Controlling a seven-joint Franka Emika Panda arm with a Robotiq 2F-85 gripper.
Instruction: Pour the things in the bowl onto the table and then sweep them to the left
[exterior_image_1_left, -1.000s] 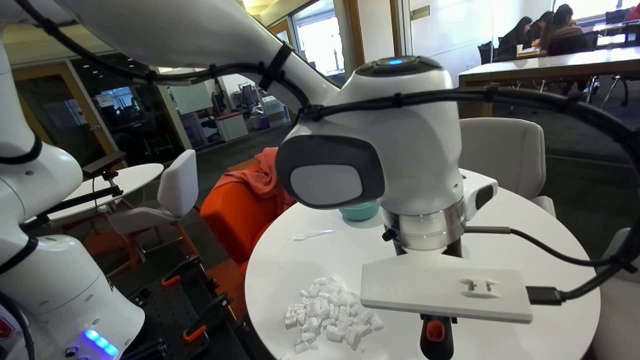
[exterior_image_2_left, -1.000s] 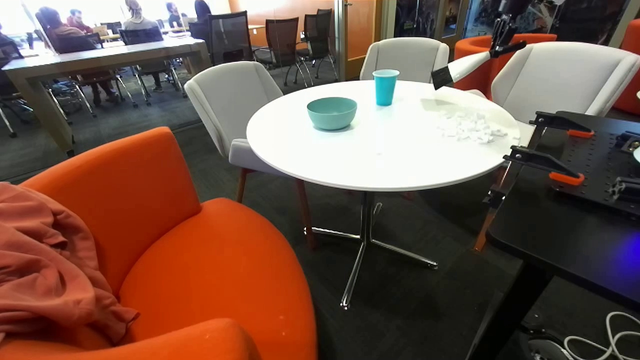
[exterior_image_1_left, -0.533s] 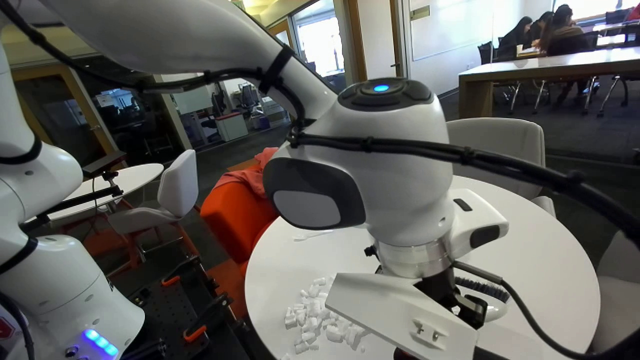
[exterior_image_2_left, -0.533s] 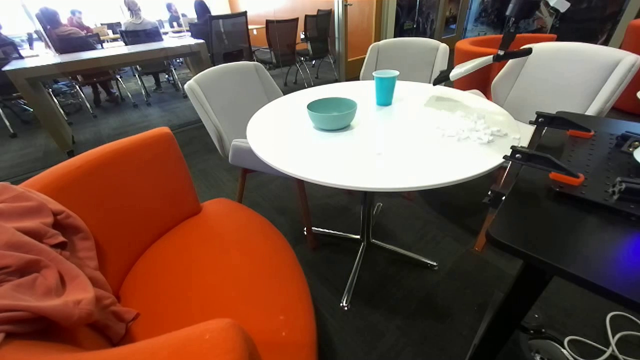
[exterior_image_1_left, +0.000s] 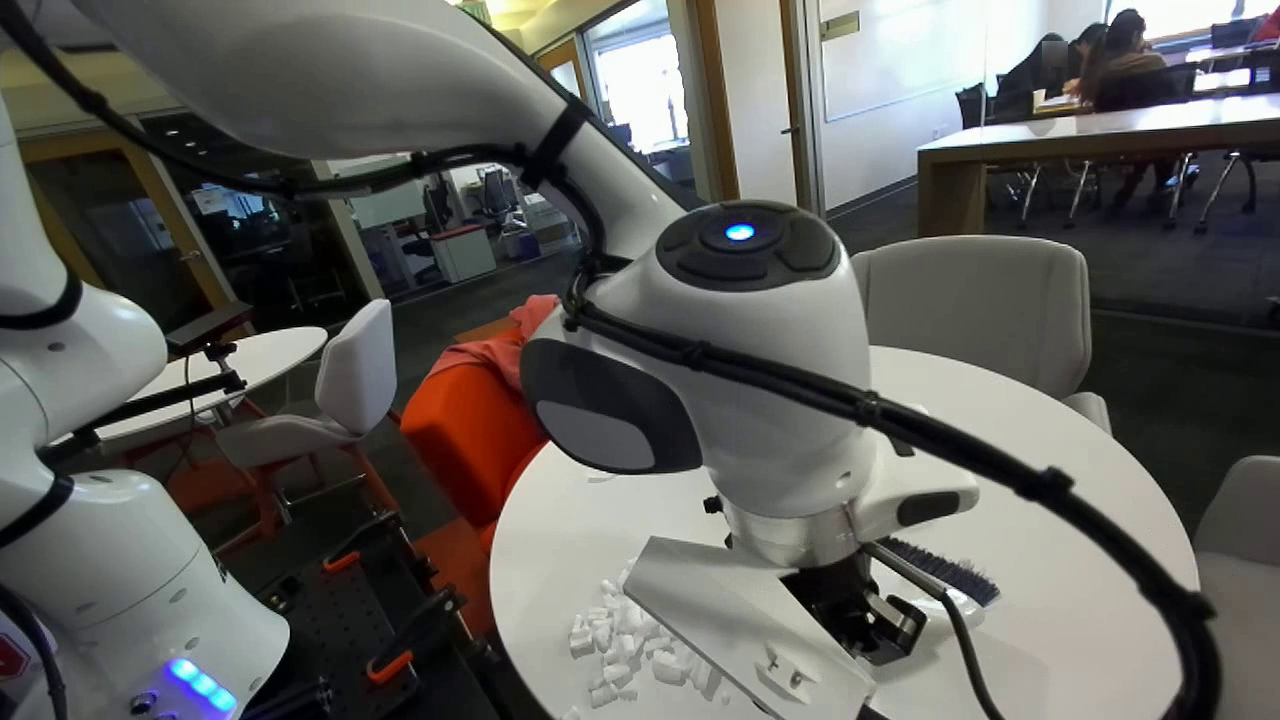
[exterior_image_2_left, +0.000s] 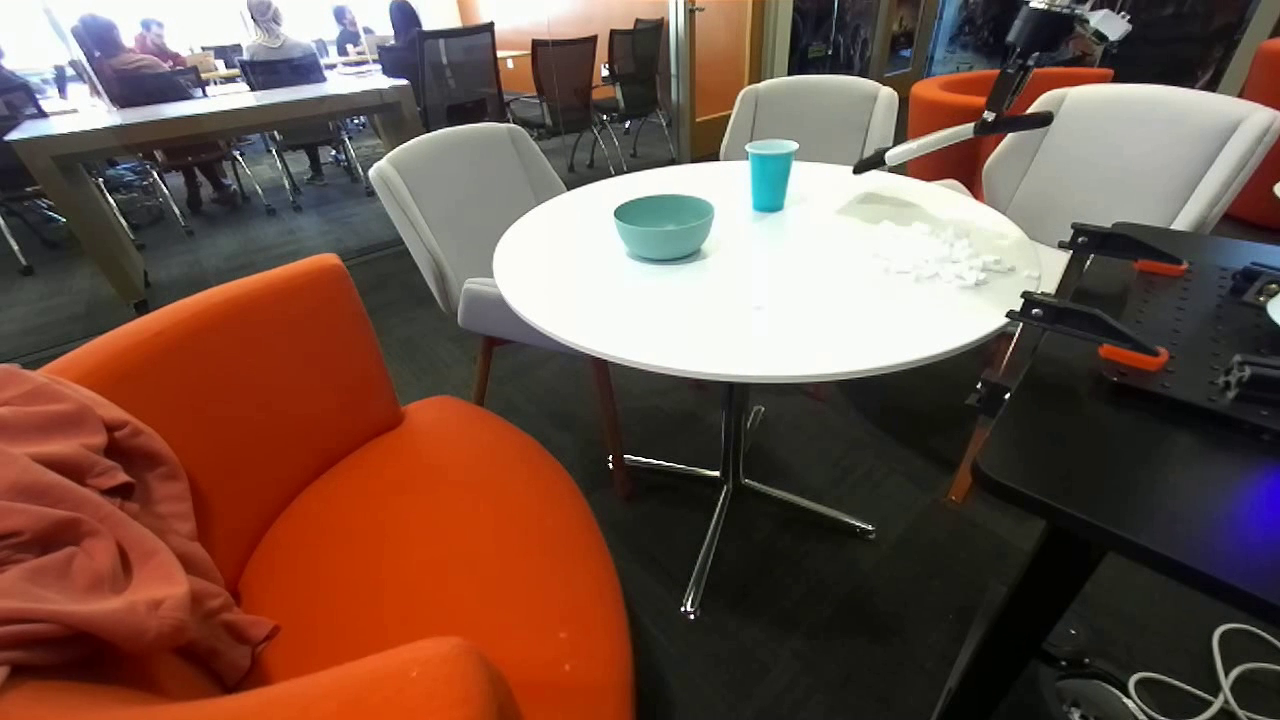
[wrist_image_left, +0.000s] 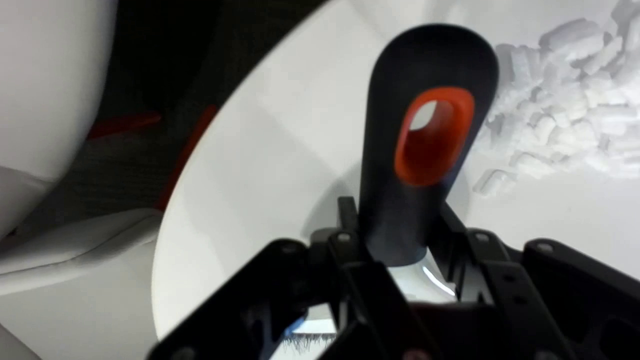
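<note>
My gripper (wrist_image_left: 397, 220) is shut on the black handle of a brush (wrist_image_left: 430, 65) with an orange-rimmed hole. The brush's dark bristles (exterior_image_1_left: 945, 572) and white body show beside the gripper in an exterior view. The brush (exterior_image_2_left: 935, 145) is held above the far right part of the round white table (exterior_image_2_left: 640, 330), tilted slightly. A pile of white pieces (exterior_image_2_left: 940, 255) lies on the table. The pile (wrist_image_left: 575, 110) is right of the handle in the wrist view, and partly behind the wrist (exterior_image_1_left: 625, 635) in an exterior view. The teal bowl (exterior_image_2_left: 663, 230) stands upright, apart from the pile.
A blue cup (exterior_image_2_left: 772, 175) stands on the table between bowl and brush. A white plastic utensil (exterior_image_1_left: 600, 478) is mostly hidden by the arm. Grey chairs (exterior_image_2_left: 810, 115) and an orange armchair (exterior_image_2_left: 400, 520) surround the table. A black desk (exterior_image_2_left: 1120, 440) with clamps adjoins it.
The wrist has lowered and turned, swinging the brush so its bristles show in an exterior view and its head looks thinner in the other. The white pieces, bowl and cup have not moved.
</note>
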